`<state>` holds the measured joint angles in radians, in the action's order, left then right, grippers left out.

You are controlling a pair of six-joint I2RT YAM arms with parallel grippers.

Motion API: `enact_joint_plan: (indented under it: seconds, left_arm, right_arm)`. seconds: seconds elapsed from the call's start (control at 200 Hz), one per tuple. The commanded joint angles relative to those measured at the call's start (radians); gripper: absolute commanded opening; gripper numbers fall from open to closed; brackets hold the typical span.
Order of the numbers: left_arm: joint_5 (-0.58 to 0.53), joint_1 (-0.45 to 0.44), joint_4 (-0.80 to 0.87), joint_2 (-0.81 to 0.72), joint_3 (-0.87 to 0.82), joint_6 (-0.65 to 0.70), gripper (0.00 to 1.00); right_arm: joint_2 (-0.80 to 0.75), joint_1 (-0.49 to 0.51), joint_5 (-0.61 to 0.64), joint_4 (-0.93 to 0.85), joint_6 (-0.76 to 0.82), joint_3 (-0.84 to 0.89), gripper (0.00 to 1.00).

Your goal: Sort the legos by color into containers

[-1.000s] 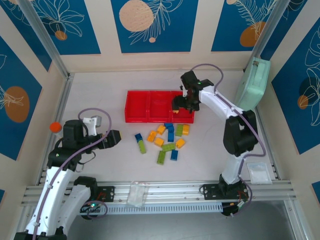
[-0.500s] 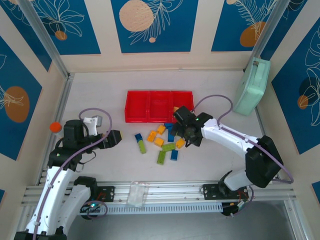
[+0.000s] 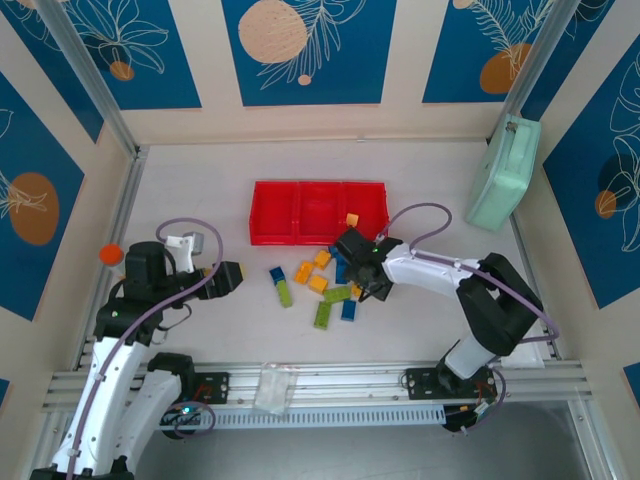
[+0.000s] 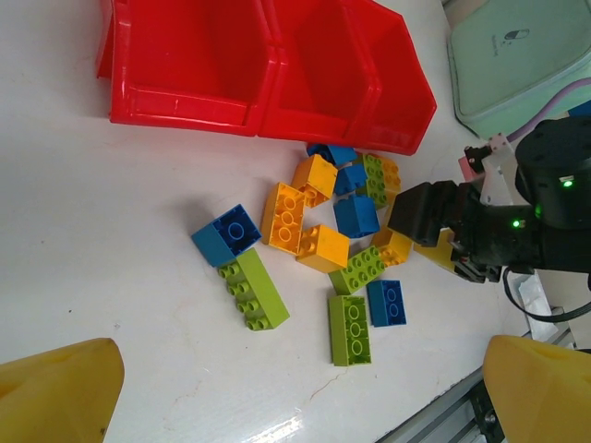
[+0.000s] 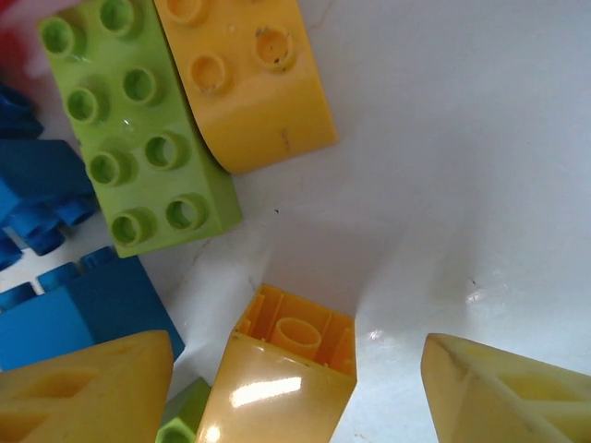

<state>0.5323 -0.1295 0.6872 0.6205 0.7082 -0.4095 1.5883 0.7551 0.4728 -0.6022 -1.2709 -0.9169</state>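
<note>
Fingers [image 5: 92,388] of right gripper [image 3: 362,272] are straddling an orange brick [image 5: 286,369], apart, not clamping (gap showing one side); left gripper [image 3: 225,277] is hanging wide open. Early days: bins [image 3: 270,215] are holding one orange piece [image 3: 351,219]; other legos [image 4: 297,217] are lying loose just in front.

The left arm [image 3: 128,318] sits folded at the near left, its forearm pointing toward the back; the left claw [image 3: 229,277] is slanted downward and aimed toward the middle, its yellow fingers [image 4: 57,392] spread wide apart; the right arm [image 3: 430,272] bends sharply at the elbow and reaches left, held low; the right claw [image 3: 366,283] points downward, its yellow fingers [image 5: 503,392] parted with a clear gap between them.
</note>
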Motion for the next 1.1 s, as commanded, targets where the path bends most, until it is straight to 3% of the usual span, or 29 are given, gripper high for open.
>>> enact_joint_plan:
  seconds: [0.0,0.085,0.375,0.57,0.765,0.845,1.095]
  left_arm:
    - [0.031,-0.007,-0.021,-0.011,-0.005,0.014,0.99]
    - [0.03,-0.007,-0.021,-0.01,-0.005,0.013,0.99]
    - [0.03,-0.006,-0.023,-0.007,-0.007,0.012,0.99]
    - [0.027,-0.007,-0.023,-0.004,-0.007,0.012,0.99]
    - [0.027,-0.007,-0.025,0.0,-0.007,0.012,0.99]
    - [0.026,-0.006,-0.024,0.001,-0.007,0.011,0.99]
    - [0.021,-0.007,-0.023,0.007,-0.009,0.009,0.99]
  right_arm:
    - [0.036,0.016,0.032,-0.019,-0.028,-0.039,0.74]
    - [0.053,0.025,0.036,-0.018,-0.03,-0.036,0.73]
    - [0.072,0.033,0.065,-0.021,0.006,-0.028,0.51]
    - [0.065,0.033,0.065,-0.014,0.042,-0.009,0.5]
    - [0.026,0.033,0.069,0.025,0.167,0.019,0.42]
    - [-0.009,0.026,0.051,0.041,0.244,0.022,0.32]
    - [-0.198,-0.057,0.033,0.012,0.445,-0.046,0.29]
